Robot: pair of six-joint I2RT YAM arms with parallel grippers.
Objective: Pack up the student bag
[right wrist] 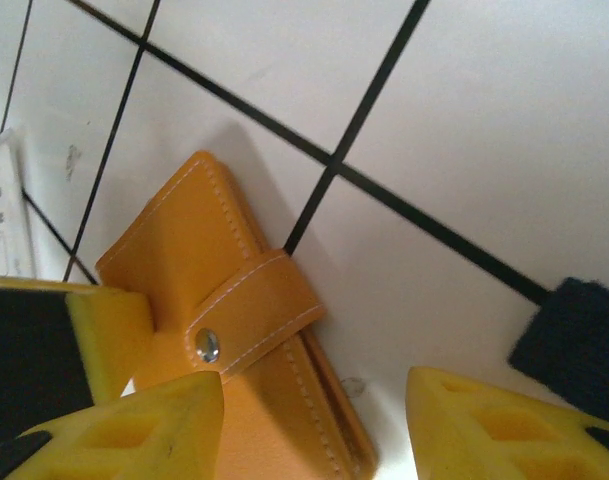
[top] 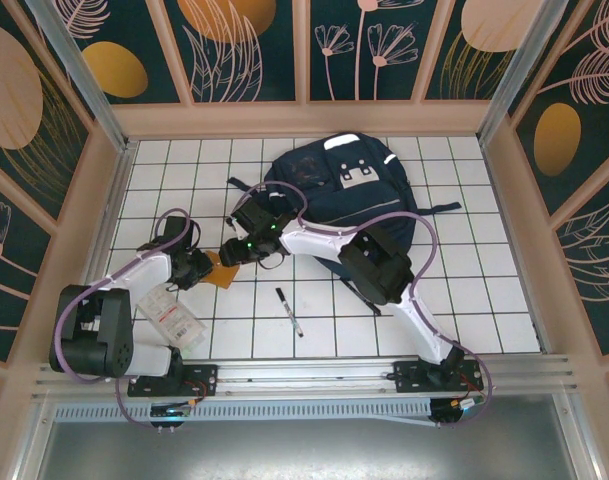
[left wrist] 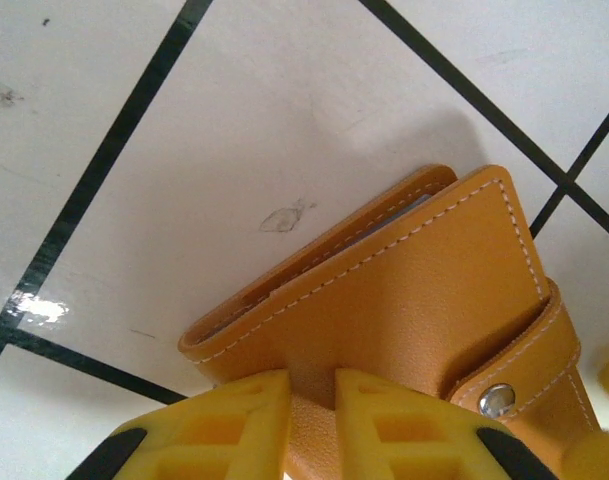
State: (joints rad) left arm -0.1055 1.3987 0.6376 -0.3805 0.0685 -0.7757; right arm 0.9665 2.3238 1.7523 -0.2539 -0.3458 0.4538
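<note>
Left claw part open over a tan wallet.
Its own camera shows both fingertips over the wallet. The right claw stands spread around the same wallet. From above, the navy bag lies just beyond both, far-middle of the table.

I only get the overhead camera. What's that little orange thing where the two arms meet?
Observer: A tan leather case with white stitching, seen up close in the left wrist view.
Operator: Is anything holding it?
Observer: No. The left gripper is slightly open over it.
Operator: And the other arm?
Observer: The right gripper is open, with the case's snap strap showing between its fingers.
</note>
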